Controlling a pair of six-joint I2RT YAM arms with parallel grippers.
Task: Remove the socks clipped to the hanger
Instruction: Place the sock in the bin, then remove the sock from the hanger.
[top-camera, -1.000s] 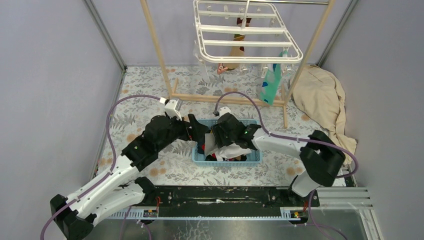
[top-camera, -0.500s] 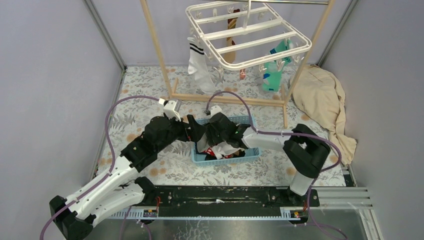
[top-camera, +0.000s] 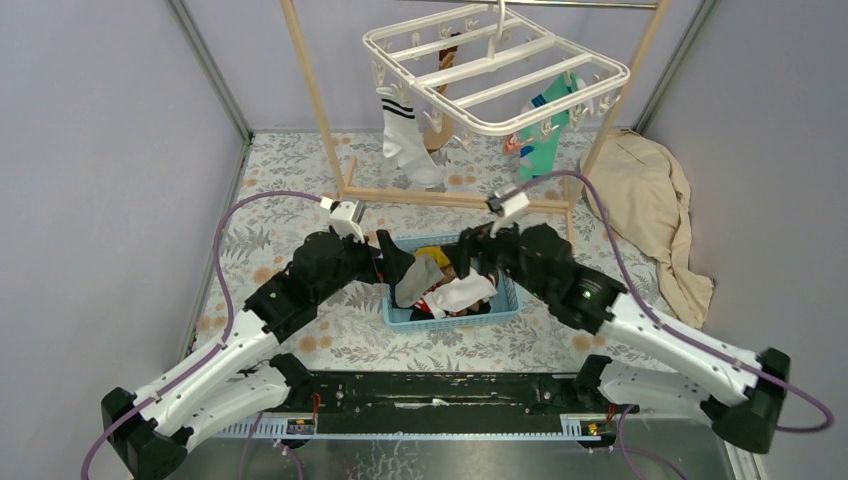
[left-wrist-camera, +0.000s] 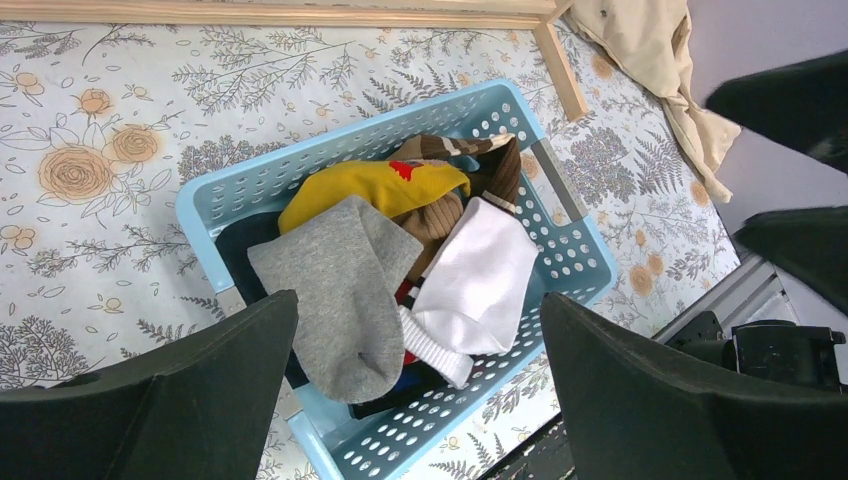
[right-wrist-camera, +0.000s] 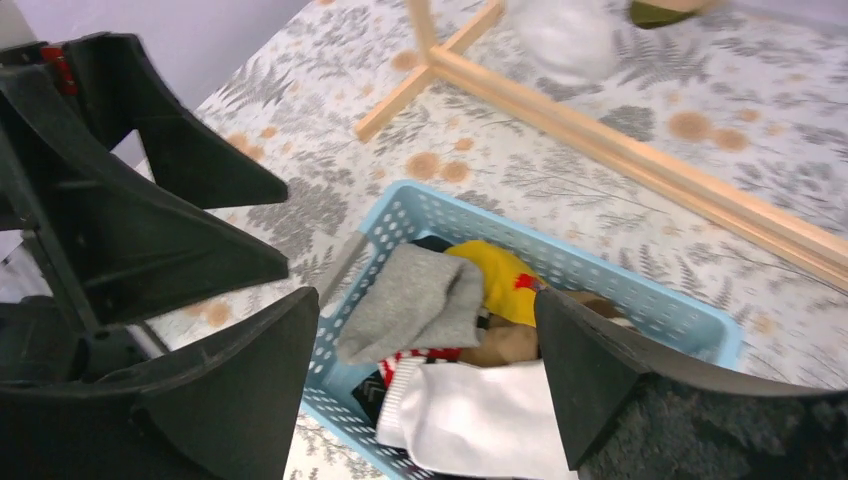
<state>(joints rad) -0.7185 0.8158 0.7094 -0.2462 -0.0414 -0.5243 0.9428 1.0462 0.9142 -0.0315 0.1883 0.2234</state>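
Observation:
The white hanger (top-camera: 497, 72) hangs tilted from the wooden rack at the back. Clipped to it are a white sock with black stripes (top-camera: 402, 138), a brown sock (top-camera: 436, 128) and a teal sock (top-camera: 545, 135). Below, a blue basket (top-camera: 452, 318) holds loose socks: grey (left-wrist-camera: 340, 280), yellow (left-wrist-camera: 372, 186) and white (left-wrist-camera: 482, 280), with darker ones underneath. My left gripper (top-camera: 404, 263) stands open over the basket's left end, nothing between its fingers (left-wrist-camera: 150, 410). My right gripper (top-camera: 458, 256) is open above the basket's right half and holds nothing. Its fingers (right-wrist-camera: 235, 390) frame the grey (right-wrist-camera: 415, 300) and white (right-wrist-camera: 490, 420) socks.
The pale wooden rack (top-camera: 318, 105) has a base bar (top-camera: 450, 198) just behind the basket. A beige cloth (top-camera: 650, 195) lies crumpled at the right wall. Purple cables loop from both wrists. Grey walls close in on both sides.
My right gripper has opened wider and has risen above the basket, leaving a white sock lying there. The hanger has swung and turned. My left arm has stayed put.

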